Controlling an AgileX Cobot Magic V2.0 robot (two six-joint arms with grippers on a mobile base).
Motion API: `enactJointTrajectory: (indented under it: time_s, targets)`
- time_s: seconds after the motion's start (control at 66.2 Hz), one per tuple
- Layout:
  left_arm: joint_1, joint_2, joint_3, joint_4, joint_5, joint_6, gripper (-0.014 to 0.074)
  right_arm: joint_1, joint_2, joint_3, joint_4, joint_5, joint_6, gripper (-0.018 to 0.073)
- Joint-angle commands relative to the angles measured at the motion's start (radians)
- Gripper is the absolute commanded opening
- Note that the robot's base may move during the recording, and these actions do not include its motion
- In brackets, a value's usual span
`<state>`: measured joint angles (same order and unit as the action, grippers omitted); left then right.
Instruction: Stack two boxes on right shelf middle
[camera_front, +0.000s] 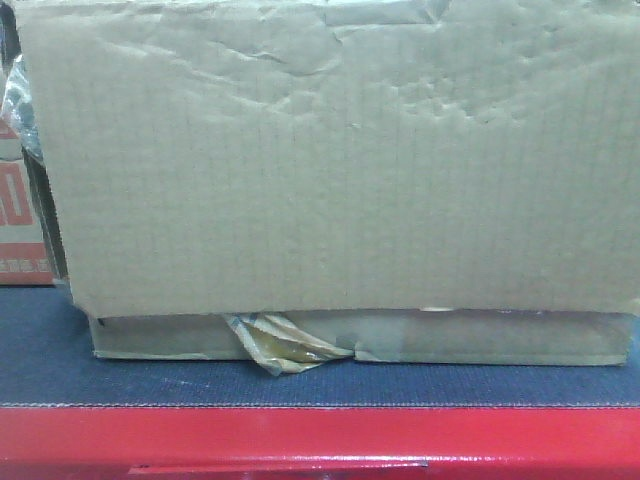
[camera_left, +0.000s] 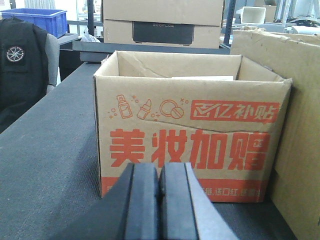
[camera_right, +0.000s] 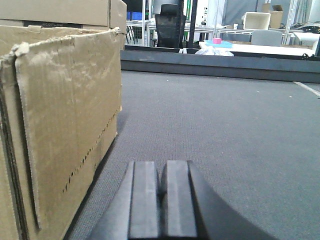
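Left tool (camera_left: 159, 175) and right tool (camera_right: 163, 175) pressed together; printed carton (camera_left: 192, 135) at 12 o'clock, plain box (camera_right: 65, 125) at 9 o'clock, respectively.

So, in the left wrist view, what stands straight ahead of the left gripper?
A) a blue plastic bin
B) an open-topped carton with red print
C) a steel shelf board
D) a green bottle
B: the carton with red print sits on the dark table just beyond the left gripper, its top open.

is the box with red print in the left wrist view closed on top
No, the box with red print is open on top, its inner back wall visible over the front edge.
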<state>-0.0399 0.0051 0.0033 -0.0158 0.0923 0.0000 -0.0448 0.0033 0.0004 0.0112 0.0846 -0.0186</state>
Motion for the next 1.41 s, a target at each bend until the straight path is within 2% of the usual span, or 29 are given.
enactJointTrajectory:
  time_s: [0.0, 0.65, 0.786, 0.862, 1.073, 1.27, 1.33, 1.391]
  targets:
    - [-0.001, -0.005, -0.003, 0.004, -0.012, 0.000, -0.0100, -0.006, -0.003, 0.000, 0.000, -0.017, 0.001, -0.0162]
    - [-0.001, -0.005, -0.003, 0.006, -0.013, 0.000, -0.0100, -0.006, -0.003, 0.000, 0.000, -0.017, 0.001, -0.0162]
    - [-0.001, -0.005, -0.003, 0.007, -0.134, 0.000, -0.0100, -0.006, -0.003, 0.000, 0.000, -0.017, 0.001, -0.0162]
    - [-0.001, -0.005, -0.065, -0.035, -0.056, 0.000, -0.0100, -0.006, -0.003, 0.000, 0.000, -0.017, 0.001, -0.0162]
    - [-0.001, 0.118, -0.338, -0.023, 0.226, 0.000, -0.0100, -0.006, -0.003, 0.000, 0.000, -0.017, 0.001, -0.0162]
    - [-0.001, 0.416, -0.648, -0.036, 0.497, 0.000, -0.0100, -0.006, -0.003, 0.000, 0.000, -0.017, 0.001, -0.0162]
    - [-0.001, 0.509, -0.711, -0.031, 0.552, 0.000, -0.0100, -0.006, -0.003, 0.000, 0.000, -0.017, 0.001, -0.0162]
    - [-0.001, 0.602, -0.760, -0.031, 0.557, 0.000, -0.0100, -0.006, -0.003, 0.000, 0.000, -0.017, 0.001, -0.0162]
